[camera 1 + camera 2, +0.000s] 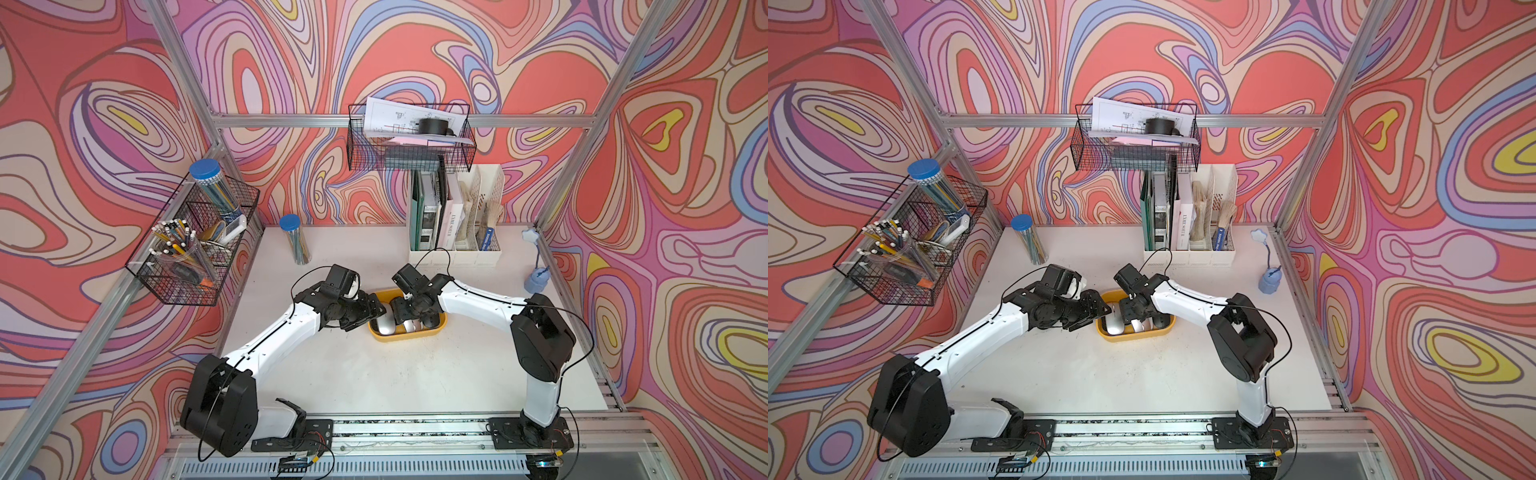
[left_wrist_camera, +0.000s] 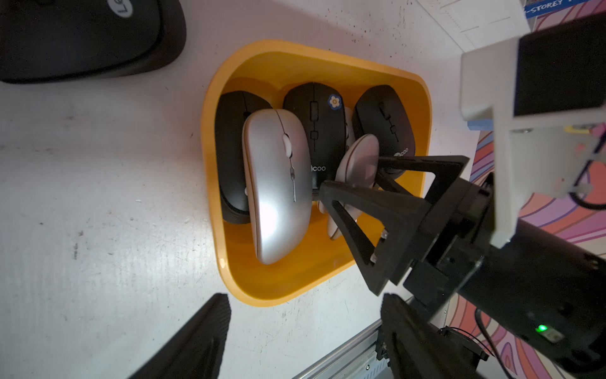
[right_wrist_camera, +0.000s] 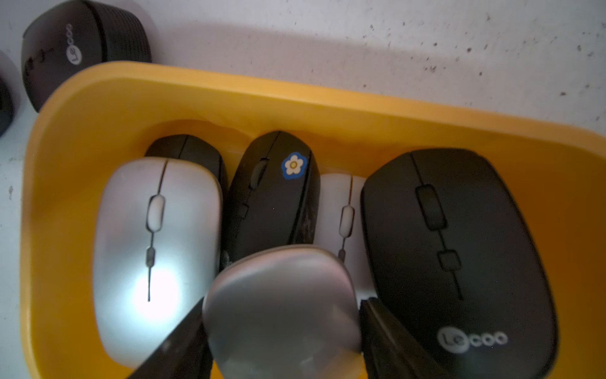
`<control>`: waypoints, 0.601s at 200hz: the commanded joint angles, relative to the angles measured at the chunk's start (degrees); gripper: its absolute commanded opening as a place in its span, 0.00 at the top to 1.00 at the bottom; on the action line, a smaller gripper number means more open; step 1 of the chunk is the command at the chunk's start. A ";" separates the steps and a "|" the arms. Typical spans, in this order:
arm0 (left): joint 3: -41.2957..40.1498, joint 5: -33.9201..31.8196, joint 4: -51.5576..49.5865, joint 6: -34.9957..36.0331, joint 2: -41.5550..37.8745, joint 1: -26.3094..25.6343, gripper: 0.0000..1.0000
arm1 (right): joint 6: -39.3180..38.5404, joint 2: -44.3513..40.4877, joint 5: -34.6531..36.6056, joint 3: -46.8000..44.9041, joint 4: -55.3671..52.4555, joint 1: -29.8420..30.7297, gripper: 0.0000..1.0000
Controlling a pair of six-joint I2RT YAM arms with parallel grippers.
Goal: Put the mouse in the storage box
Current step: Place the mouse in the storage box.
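Along the near edge of the white tabletop (image 1: 374, 374), an aluminium rail (image 1: 415, 428) carrying both arm bases. Further in, about mid-table, the shallow yellow-orange plastic storage box (image 1: 405, 336), long side parallel to the near edge. Hovering at its left end, the left gripper (image 2: 306, 295), black fingers spread wide with nothing between them. Reaching over the box from the right, the right gripper (image 3: 282, 302), opening to let go of a rounded silver plastic mouse (image 2: 359, 154), still between its fingers. That mouse inside the rim, tipped up on one side, lodged between a black mouse with a blue-and-white flower sticker (image 2: 321, 131) and a black oval mouse (image 2: 383, 121) at the right end, over a flat white mouse (image 3: 341, 210). Toward the left end, a larger silver mouse (image 2: 277, 183) lying across another black mouse (image 2: 229, 137). Off the box's far left corner, on bare tabletop, one more black ribbed-sided mouse (image 3: 82, 46). Near the back edge: toward the left corner a clear cylindrical jar with a blue lid (image 1: 297, 245), right of the middle a white slotted file organizer (image 1: 457, 253) packed with folders, by the far right corner a small pale-blue lamp-like stand (image 1: 536, 280). Higher up, a black wire basket of pens (image 1: 195, 249) on the left wall and a black wire basket of papers (image 1: 409, 141) on the back frame.
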 commanded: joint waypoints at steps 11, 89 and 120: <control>4.51 -4.79 -6.13 3.49 -0.37 0.32 0.19 | 0.13 -3.59 0.75 -0.33 -0.85 0.75 0.29; 19.87 -15.05 -19.03 15.13 7.51 4.83 0.15 | -1.25 -9.05 0.79 -0.81 -0.45 0.80 0.26; 25.99 -19.17 -19.25 27.56 12.69 5.54 0.15 | -1.95 -11.69 0.27 -1.60 -0.23 0.81 0.25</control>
